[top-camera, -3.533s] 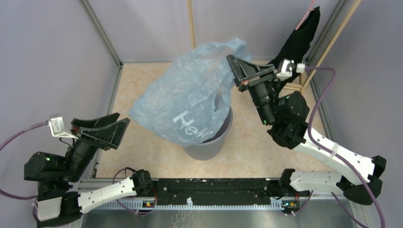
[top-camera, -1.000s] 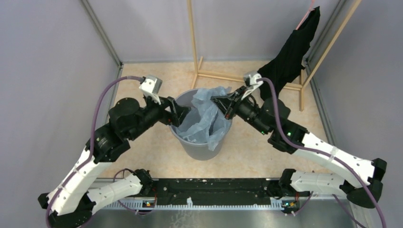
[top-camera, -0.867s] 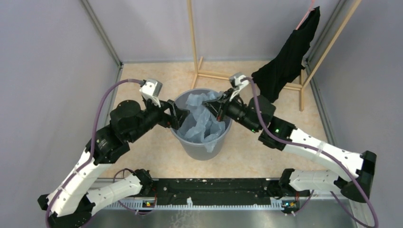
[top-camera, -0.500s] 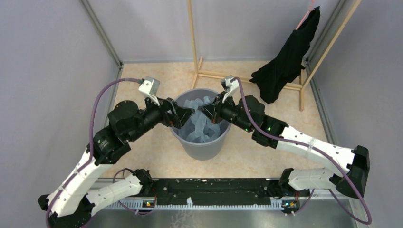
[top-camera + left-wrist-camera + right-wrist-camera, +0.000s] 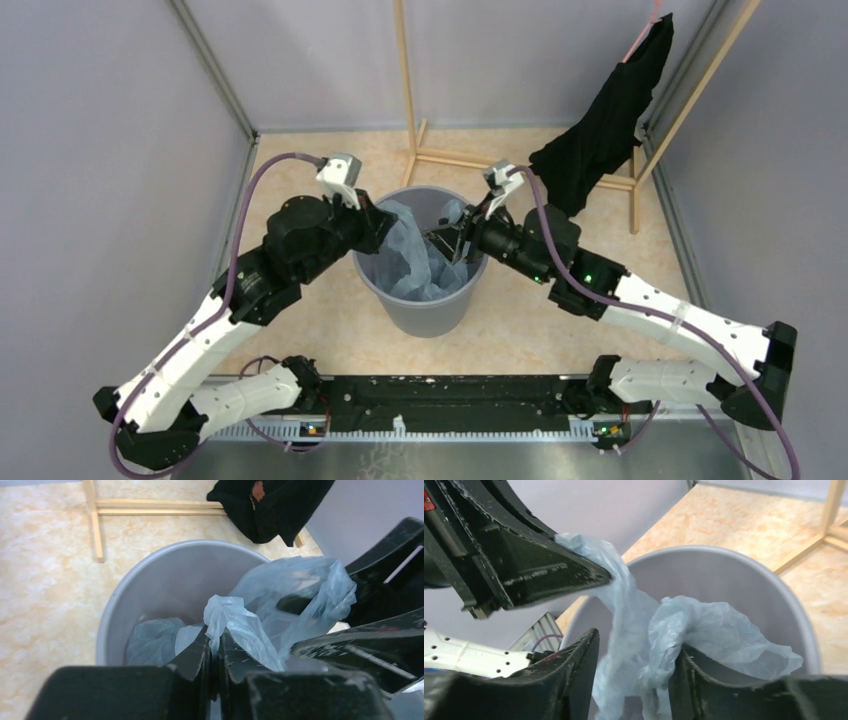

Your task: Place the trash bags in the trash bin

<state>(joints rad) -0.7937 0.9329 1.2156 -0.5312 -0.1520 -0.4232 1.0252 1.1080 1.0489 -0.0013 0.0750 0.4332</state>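
- Seen from above, the grey trash bin (image 5: 425, 318) stands upright in the middle of the pale speckled table (image 5: 290, 170). An arm leans in over its rim from each side.
- The pale-blue trash bag (image 5: 410, 260) lies crumpled, mostly down inside the bin. One fold rises toward the left side of the rim.
- From overhead the tips of the left gripper (image 5: 214, 639) are lost at the rim. Its own wrist camera shows more: the two fingers are pressed almost together, pinching a twist of the bag just above the bin's mouth.
- From overhead the right gripper (image 5: 634, 672) is only a dark wedge dipping into the right side of the bin. Its wrist camera shows the fingers spread. Loose blue film hangs in the gap and brushes the right-hand finger, but it is not clamped.
- The right wrist view also catches the left gripper opposite, with the bag trailing from its tip down into the bin. From above that link is hard to make out.
- The left wrist view shows a billow of the bag draped over one finger of the right gripper. It also shows a bare stretch of the bin's inner wall on the far side.
- Overhead, the black garment (image 5: 610, 110) hangs high on the wooden frame (image 5: 405, 80) at the back right, well apart from the bin. The left wrist view catches only its lower end, by the frame's floor rails.
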